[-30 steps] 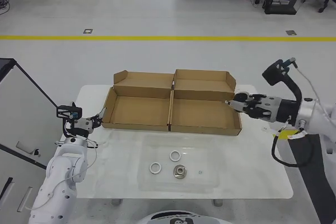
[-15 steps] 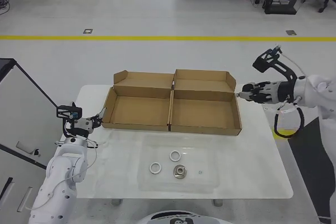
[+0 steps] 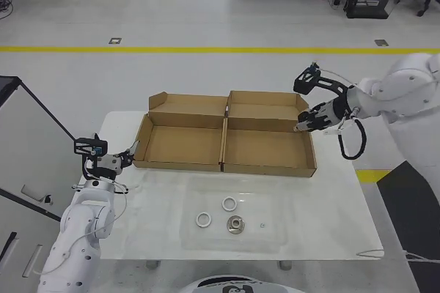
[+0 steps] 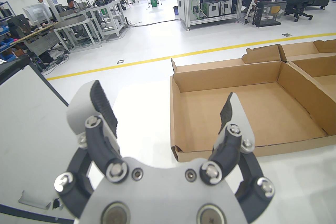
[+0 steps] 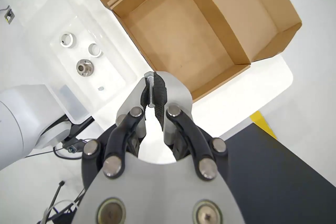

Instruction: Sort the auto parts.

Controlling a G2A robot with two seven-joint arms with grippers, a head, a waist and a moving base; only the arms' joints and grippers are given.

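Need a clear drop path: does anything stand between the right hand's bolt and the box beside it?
Nothing visible does: the right hand holds the bolt at the right box's side wall, bare cardboard floor just beyond.

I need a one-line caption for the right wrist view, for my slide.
Right tool gripping a threaded bolt above the rim of an empty cardboard box.
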